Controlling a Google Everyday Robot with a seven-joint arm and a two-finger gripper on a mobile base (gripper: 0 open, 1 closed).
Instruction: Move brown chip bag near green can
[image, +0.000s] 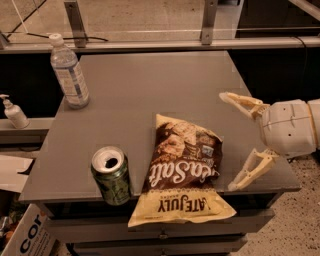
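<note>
1. Three things sit on the grey table (150, 85): a chip bag, a can and a water bottle.
2. The brown chip bag (182, 175) lies flat near the front edge, lettering upside down to the camera. Its cream-yellow end hangs over the edge.
3. The green can (111, 175) stands upright just left of the bag, at the front left of the table, its silver top showing an opened mouth. Bag and can are side by side (whether they actually touch, I cannot tell).
4. The gripper (228, 142) is at the right side of the table, to the right of the bag and apart from it. Its two pale fingers (250, 170) are spread wide and hold nothing. One points toward the table's middle, and the other angles down toward the front edge near the bag.
5. The clear water bottle (69, 72) stands upright at the back left, well apart from the can and bag.
6. Off the table to the left, a small pump bottle (14, 112) stands on a lower ledge. Part of a cardboard box (27, 235) shows at the bottom left.
</note>
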